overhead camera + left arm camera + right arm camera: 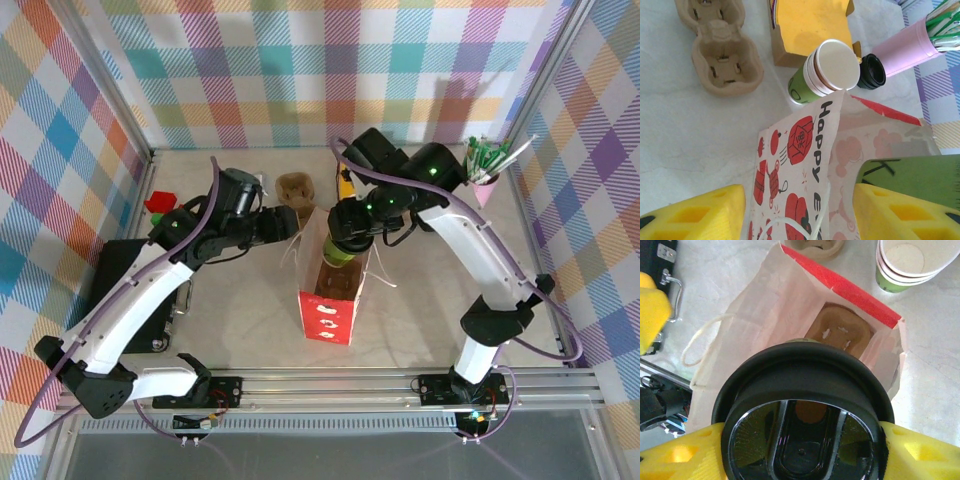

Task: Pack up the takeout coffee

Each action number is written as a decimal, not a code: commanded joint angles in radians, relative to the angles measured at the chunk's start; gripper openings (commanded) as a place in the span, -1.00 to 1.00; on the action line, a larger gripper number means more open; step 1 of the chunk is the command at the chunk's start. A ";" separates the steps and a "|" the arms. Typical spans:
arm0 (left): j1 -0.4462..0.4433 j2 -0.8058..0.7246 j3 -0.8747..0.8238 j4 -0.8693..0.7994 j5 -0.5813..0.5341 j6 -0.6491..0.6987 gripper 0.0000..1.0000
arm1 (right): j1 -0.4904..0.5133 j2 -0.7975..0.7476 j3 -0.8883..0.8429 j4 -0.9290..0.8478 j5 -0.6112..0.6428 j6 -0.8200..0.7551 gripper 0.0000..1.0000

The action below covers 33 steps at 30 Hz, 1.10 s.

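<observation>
The takeout coffee (800, 375) is a green cup (920, 175) with a black lid on it. My right gripper (802, 450) is shut on it, one yellow finger on each side, and holds it upright in the mouth of the open paper bag (325, 315). Inside the bag (755, 305), a brown cardboard cup tray (840, 332) lies at the bottom. My left gripper (799, 200) is open; its fingers stand wide apart on either side of the bag's printed wall (795, 150) and white handle, without pinching them. From above, the left gripper (288, 225) is at the bag's left rim.
Behind the bag stand a nested stack of green cups (825, 70), a loose black lid (871, 71), a pink holder of straws (910, 45) and a brown box with a yellow top (810, 25). An empty cardboard cup carrier (722, 50) lies at the back left. A black case (120, 290) sits at the left.
</observation>
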 commanded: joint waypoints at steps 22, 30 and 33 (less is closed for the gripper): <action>0.038 -0.009 -0.147 0.006 0.392 0.135 -0.11 | 0.043 0.104 -0.002 -0.096 0.100 0.008 0.17; -0.008 -0.042 -0.275 0.172 0.511 -0.041 -0.21 | 0.043 0.106 -0.003 -0.125 0.128 0.006 0.17; -0.045 -0.035 -0.289 0.219 0.506 -0.115 -0.21 | 0.041 0.117 0.020 -0.148 0.140 0.019 0.17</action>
